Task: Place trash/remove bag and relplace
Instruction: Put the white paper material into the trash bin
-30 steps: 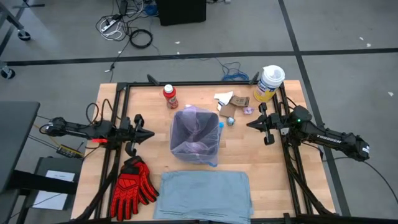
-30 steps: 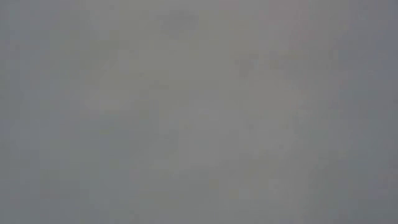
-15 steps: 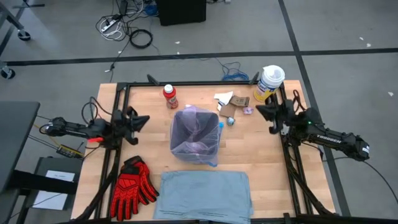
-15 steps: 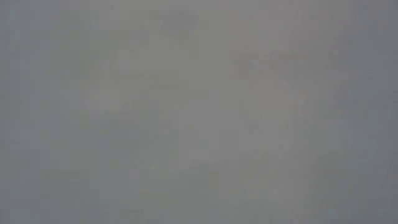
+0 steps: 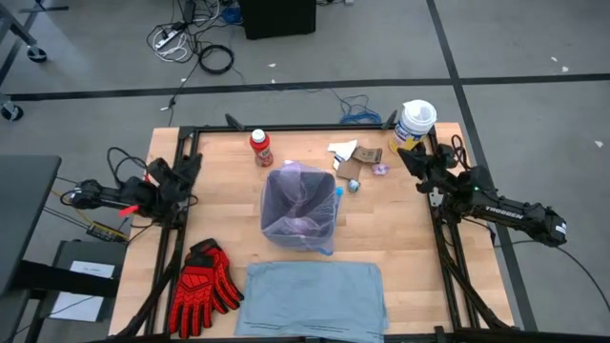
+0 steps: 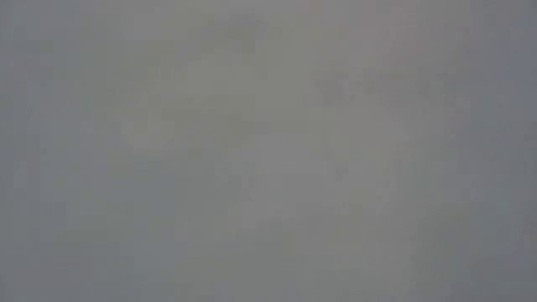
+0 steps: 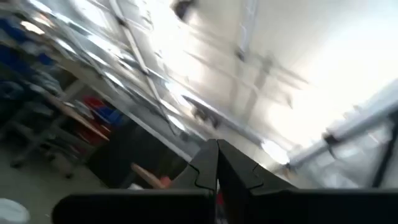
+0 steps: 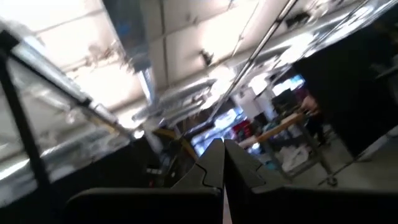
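Red gloves (image 5: 202, 286), yellow tub (image 5: 412, 128) flank bag (image 5: 300, 205).

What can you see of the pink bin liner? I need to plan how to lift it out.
The bin liner is thin, translucent pink-lavender plastic, wrinkled, lining a small squarish bin that stands upright mid-table. Its mouth is open and folded over the rim; the inside looks dark. A blue bit, perhaps a drawstring tie, shows at its right edge. A folded grey-blue sheet lies just in front of it. Neither tool touches it.
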You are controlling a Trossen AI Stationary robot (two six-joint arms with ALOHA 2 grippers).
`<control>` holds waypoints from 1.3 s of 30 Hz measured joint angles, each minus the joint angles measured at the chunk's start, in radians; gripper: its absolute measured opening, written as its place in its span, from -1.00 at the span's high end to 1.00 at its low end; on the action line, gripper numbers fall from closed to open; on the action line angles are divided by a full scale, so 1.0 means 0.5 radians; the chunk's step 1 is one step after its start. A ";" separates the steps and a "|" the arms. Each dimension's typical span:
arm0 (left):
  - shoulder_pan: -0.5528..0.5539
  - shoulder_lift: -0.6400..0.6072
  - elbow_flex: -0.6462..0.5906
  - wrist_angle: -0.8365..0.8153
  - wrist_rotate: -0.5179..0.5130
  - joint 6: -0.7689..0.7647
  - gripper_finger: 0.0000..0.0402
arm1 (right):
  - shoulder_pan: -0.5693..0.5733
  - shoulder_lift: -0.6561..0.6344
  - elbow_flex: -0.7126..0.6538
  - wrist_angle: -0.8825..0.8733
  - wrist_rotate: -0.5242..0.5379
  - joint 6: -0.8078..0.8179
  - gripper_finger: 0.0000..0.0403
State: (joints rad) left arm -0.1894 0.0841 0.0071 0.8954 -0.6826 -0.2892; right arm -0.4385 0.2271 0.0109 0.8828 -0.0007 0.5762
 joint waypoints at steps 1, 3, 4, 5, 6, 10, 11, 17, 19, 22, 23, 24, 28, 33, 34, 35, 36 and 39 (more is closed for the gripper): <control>0.000 0.000 0.000 0.031 -0.050 0.033 0.90 | -0.001 0.000 0.000 0.014 0.060 -0.001 1.00; -0.001 0.000 0.000 0.053 -0.068 0.110 0.90 | -0.001 -0.001 0.001 0.021 0.170 0.037 1.00; -0.001 0.000 0.000 0.051 -0.068 0.146 0.90 | -0.001 -0.001 0.001 0.021 0.209 0.073 1.00; -0.001 0.000 0.000 0.043 -0.069 0.155 0.90 | -0.001 -0.001 0.001 0.021 0.241 0.093 1.00; 0.000 0.000 0.000 0.032 -0.069 0.153 0.90 | -0.001 -0.001 0.001 0.021 0.272 0.104 1.00; -0.001 0.000 0.000 0.031 -0.069 0.090 0.90 | -0.001 -0.001 0.001 0.021 0.349 0.353 1.00; -0.001 0.000 0.000 0.025 -0.069 0.068 0.90 | -0.001 0.000 0.001 0.021 0.354 0.401 1.00; -0.001 0.000 0.000 0.004 -0.058 -0.018 0.90 | -0.002 0.002 0.001 0.021 0.495 0.360 1.00; -0.001 0.000 0.000 0.007 -0.031 -0.020 0.90 | -0.002 0.002 0.001 0.017 0.627 0.315 1.00; -0.001 0.001 0.000 0.066 -0.025 -0.026 0.90 | -0.003 0.011 0.001 -0.009 0.673 0.311 1.00; -0.001 0.001 0.002 0.112 -0.025 -0.054 0.90 | -0.002 0.020 0.001 -0.027 0.640 0.312 1.00; -0.001 -0.001 0.010 0.140 -0.026 -0.090 0.90 | 0.002 0.033 0.001 -0.048 0.608 0.326 1.00; -0.001 -0.001 0.129 0.136 -0.025 -0.019 0.90 | 0.069 0.133 0.018 -0.232 0.625 0.392 1.00; -0.001 0.002 0.313 -0.315 -0.071 0.148 0.90 | 0.211 0.411 0.289 -0.634 0.653 0.380 1.00; -0.001 0.001 0.356 -0.443 -0.113 0.130 0.90 | 0.244 0.489 0.370 -0.730 0.663 0.350 1.00; 0.000 0.000 0.396 -0.571 -0.126 0.119 0.90 | 0.273 0.576 0.462 -0.842 0.679 0.308 1.00; 0.000 0.000 0.432 -0.713 -0.130 0.118 0.90 | 0.296 0.658 0.558 -0.973 0.696 0.258 1.00; 0.000 0.028 0.572 -1.114 -0.131 0.046 0.90 | 0.322 0.905 0.872 -1.431 0.750 0.114 1.00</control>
State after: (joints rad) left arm -0.1895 0.0980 0.2932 0.3384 -0.7479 -0.2664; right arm -0.2777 0.6794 0.4470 0.1671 0.3742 0.6332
